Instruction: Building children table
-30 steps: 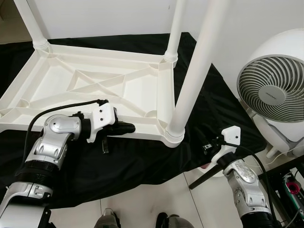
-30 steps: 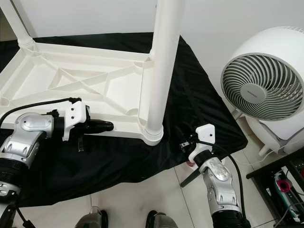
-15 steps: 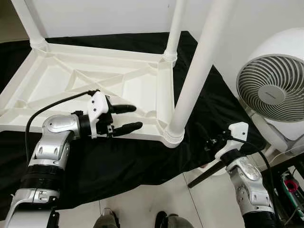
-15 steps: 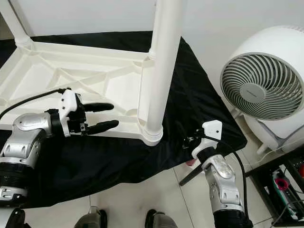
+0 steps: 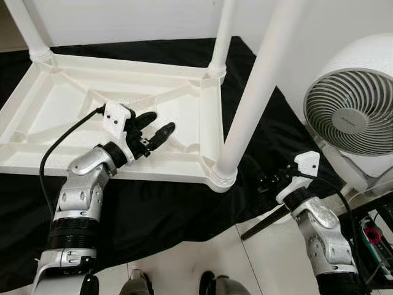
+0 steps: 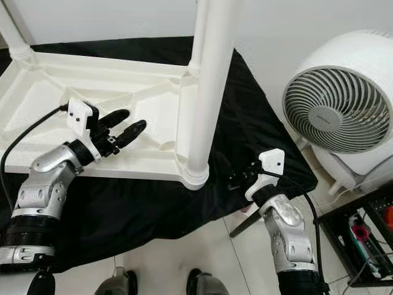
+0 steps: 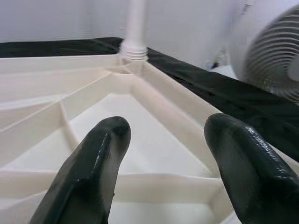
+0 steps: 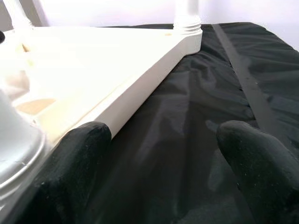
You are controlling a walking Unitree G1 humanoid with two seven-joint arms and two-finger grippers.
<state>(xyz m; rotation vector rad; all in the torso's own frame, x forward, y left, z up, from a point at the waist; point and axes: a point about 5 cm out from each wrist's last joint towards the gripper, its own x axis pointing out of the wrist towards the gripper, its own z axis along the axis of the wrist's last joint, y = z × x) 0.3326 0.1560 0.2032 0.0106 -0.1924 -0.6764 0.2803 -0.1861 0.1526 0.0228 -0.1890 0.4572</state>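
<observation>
Left tool [image 5: 153, 129] raised (fingers spread), right tool [image 6: 236, 179] low, parted

Tabletop [image 5: 184, 117]: we see white plastic, upside down, ribbed underside w/ X-bracing facing up; fills upper left & centre of frame, flat on black cloth.
Near leg [image 5: 255, 92]: white tube, upright, seated in tabletop's front-right corner socket; runs from centre up out of top right of frame.
Far-right leg [image 5: 221, 34]: we see it upright in back-right corner socket, top centre.
Far-left leg [image 5: 23, 27]: upright in back-left corner, top left of frame.
Front-left corner: cut off by frame edge, we can't tell re leg.
</observation>
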